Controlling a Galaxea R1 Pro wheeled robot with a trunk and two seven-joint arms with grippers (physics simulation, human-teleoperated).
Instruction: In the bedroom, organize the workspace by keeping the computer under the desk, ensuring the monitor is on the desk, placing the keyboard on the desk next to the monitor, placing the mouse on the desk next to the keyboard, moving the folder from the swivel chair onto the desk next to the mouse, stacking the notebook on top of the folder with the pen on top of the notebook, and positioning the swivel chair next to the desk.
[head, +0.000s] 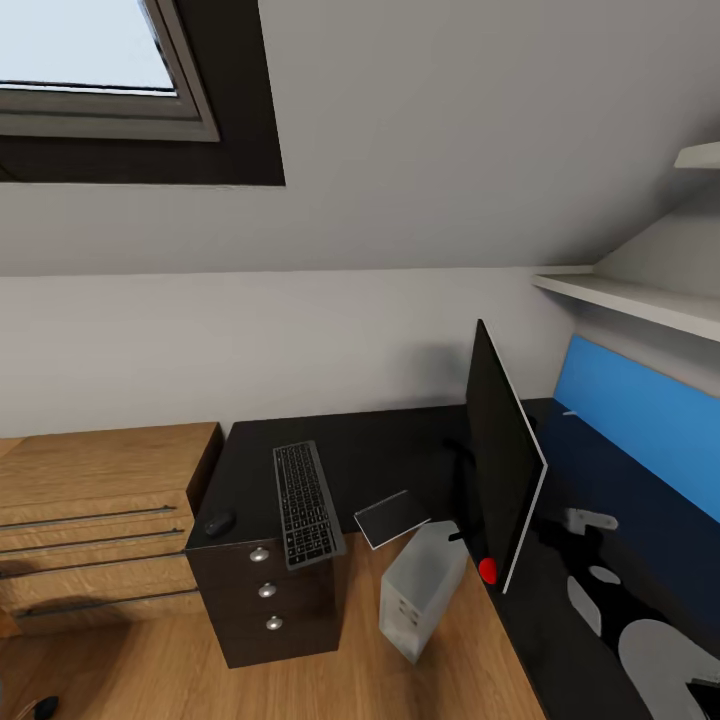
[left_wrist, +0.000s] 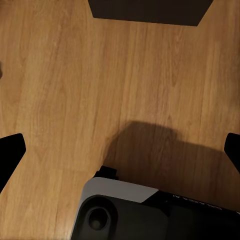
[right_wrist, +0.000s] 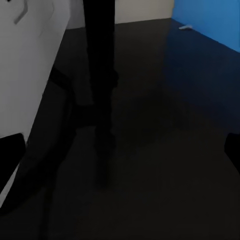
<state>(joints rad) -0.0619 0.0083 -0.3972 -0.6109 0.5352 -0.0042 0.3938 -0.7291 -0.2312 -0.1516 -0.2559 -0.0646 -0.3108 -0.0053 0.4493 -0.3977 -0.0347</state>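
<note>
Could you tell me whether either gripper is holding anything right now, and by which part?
Nothing is held: the left gripper and the right gripper are both open, fingers spread with nothing between them.

I can't read any text here. The keyboard (head: 305, 503) at the desk's (head: 400, 450) front edge has keys too small for me to make out legends. In the left wrist view, the robot's dark base (left_wrist: 165, 215) carries a faint line of pale lettering near its top edge, but it's too blurred for me to read.
</note>
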